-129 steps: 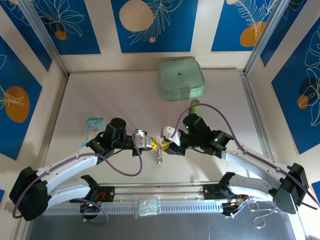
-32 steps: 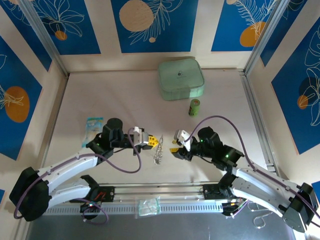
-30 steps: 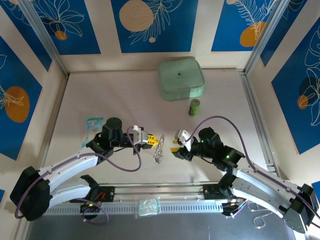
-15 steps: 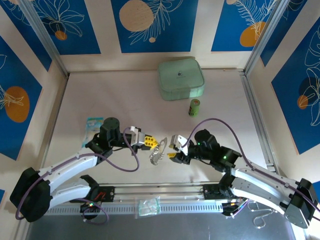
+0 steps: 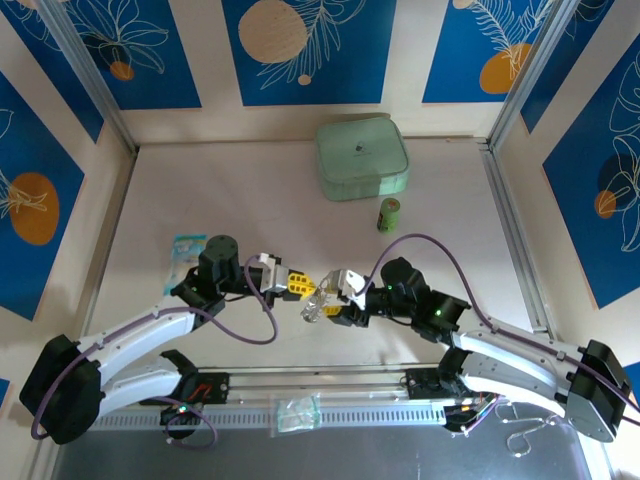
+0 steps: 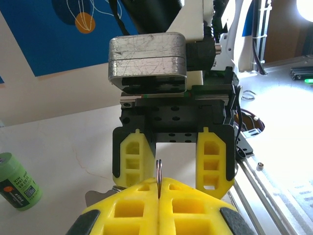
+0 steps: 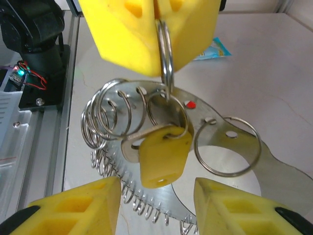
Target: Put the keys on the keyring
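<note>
Pinching a thin split ring edge-on, the left gripper has its yellow fingers pressed together. Just below it is the keyring, a silvery loop fringed with small wire rings, near the front middle of the surface. The yellow-headed key sits over the keyring, between the spread fingers of the right gripper, which touch nothing. The green cylinder carries dark print on its label, too small to read.

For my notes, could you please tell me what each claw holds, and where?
The left claw pinches the top of a small ring on the keyring; the open right claw holds nothing.
</note>
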Tool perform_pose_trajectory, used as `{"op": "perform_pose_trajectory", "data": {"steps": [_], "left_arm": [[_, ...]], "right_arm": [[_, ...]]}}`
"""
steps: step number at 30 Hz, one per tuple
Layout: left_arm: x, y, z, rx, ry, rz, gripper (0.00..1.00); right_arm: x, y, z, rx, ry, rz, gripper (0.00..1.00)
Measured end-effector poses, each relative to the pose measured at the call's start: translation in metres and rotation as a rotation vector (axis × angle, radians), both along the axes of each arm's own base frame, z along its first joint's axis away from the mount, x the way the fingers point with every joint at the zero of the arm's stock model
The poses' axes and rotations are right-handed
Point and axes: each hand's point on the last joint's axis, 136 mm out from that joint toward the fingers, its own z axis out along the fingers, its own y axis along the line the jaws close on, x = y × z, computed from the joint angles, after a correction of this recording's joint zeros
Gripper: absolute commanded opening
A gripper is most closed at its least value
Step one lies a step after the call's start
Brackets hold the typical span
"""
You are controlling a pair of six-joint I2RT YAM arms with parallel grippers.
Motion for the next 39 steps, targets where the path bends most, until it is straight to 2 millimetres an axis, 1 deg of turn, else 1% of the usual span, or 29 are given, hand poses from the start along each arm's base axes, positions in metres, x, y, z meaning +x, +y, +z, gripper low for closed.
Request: {"op": "perform_pose_trajectory", "data": {"steps": [7,12,21,24,28,30,39], "left_arm": [[0.001,0.0,0.003,-0.018,0.013,0.004,0.0],[0.001,-0.001,0.005,-0.026,0.01,0.005,0.0],[0.002,0.0,0.005,-0.025,0.006,0.013,0.0],[0.003,0.0,0.005,-0.025,0.003,0.02,0.0],[0.003,0.001,0.006,-0.025,-0.003,0.027,0.0],[0.003,0.001,0.006,-0.023,-0.002,0.027,0.0],[0.007,0.001,0.0,0.0,-0.005,0.054,0.0]], "right_arm": [[0.003,0.007,0.01,0.038,-0.037,-0.008,0.45],[0.007,0.009,0.01,0.035,-0.056,-0.033,0.41],[0.013,0.007,0.012,0.025,-0.095,-0.068,0.13],[0.014,0.004,0.016,0.024,-0.118,-0.077,0.07],[0.015,0.001,0.023,0.017,-0.143,-0.086,0.02],[0.017,0.0,0.029,0.016,-0.154,-0.093,0.0],[0.021,-0.002,0.05,-0.004,-0.211,-0.094,0.0]]}}
